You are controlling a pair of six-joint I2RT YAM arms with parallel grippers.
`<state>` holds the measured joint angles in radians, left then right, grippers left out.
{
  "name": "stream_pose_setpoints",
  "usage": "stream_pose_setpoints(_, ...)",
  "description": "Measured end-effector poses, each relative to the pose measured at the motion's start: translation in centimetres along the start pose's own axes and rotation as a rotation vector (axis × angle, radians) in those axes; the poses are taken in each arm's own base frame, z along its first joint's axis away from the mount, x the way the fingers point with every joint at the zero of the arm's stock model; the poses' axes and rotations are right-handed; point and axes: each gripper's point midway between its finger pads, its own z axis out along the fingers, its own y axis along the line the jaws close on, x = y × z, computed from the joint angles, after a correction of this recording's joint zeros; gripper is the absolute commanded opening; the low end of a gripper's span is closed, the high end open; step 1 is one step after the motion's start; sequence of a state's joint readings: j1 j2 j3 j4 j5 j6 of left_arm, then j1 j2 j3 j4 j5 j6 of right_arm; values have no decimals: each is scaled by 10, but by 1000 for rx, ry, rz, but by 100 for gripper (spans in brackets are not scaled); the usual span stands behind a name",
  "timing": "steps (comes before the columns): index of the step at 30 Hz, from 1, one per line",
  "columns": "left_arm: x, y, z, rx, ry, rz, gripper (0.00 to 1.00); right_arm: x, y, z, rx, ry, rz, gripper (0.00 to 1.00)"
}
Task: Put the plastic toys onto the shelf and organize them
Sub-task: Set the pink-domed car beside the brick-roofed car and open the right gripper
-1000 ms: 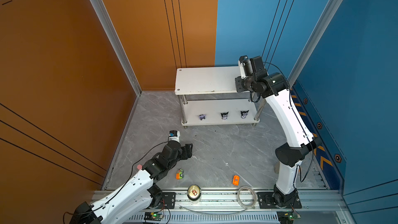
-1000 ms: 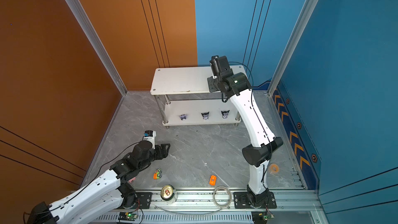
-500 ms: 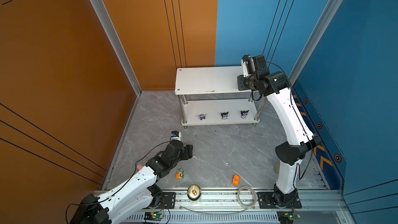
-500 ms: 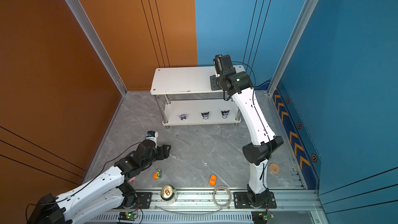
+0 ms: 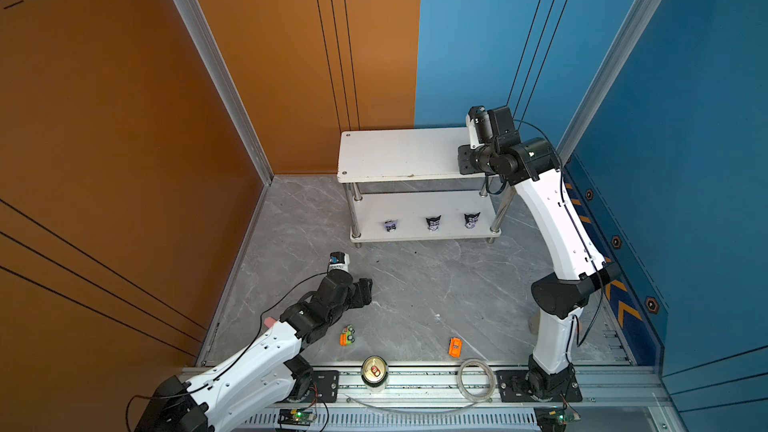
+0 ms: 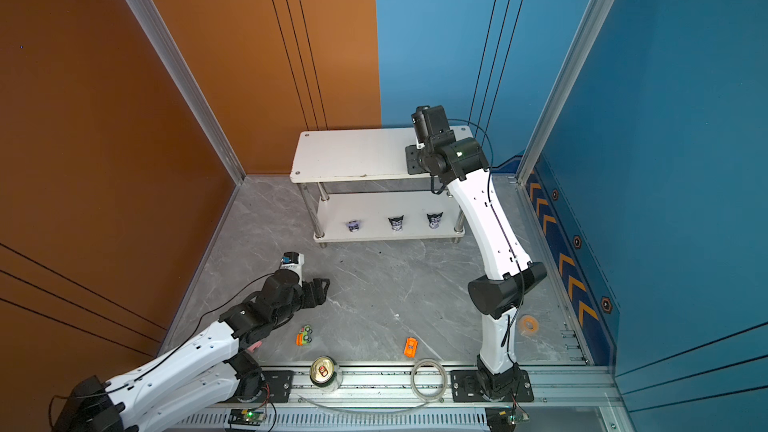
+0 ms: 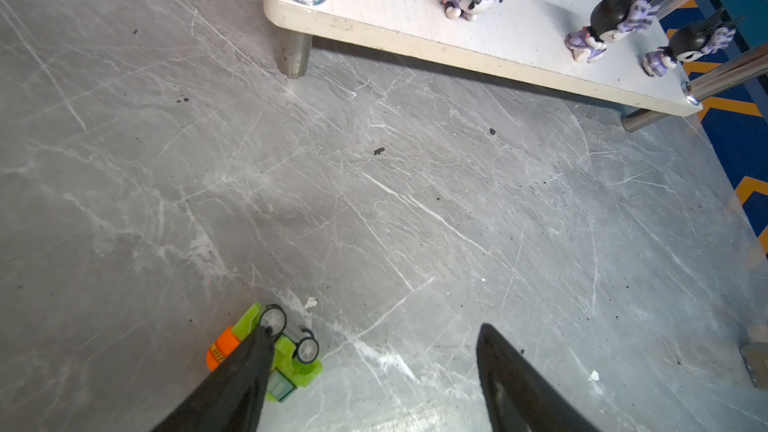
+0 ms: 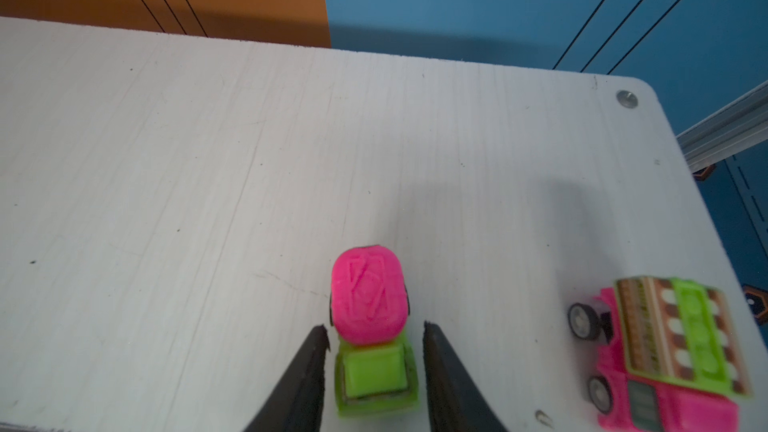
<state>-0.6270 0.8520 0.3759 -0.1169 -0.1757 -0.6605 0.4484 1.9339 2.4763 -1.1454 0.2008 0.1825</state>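
White-shelled, the right arm rises from its base and bends over the shelf [image 5: 399,153], its right gripper [image 8: 373,332] low over the top tier with jaws narrowly parted either side of a pink-and-green car [image 8: 368,297], not gripping it. The left arm stretches low over the grey bench [image 5: 415,284], left gripper [image 7: 375,329] jaws wide and empty near a green-and-orange car [image 7: 299,363]; three figurines [image 5: 433,223] line the lower tier
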Motion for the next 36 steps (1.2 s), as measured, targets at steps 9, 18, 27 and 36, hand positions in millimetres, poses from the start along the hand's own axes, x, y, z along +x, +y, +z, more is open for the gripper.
stream_pose_setpoints(9,-5,-3,-4,15,-20,-8,79,0,0,0,0,0,45,28)
stream_pose_setpoints(18,-5,-3,-4,16,-21,-8,79,-1,1,-2,24,-14,70,26)
stream_pose_setpoints(27,-7,-4,-7,23,-29,-9,79,0,2,-3,27,-14,85,31)
stream_pose_setpoints(36,-8,-4,-10,26,-34,-9,79,3,5,-10,19,-8,85,42)
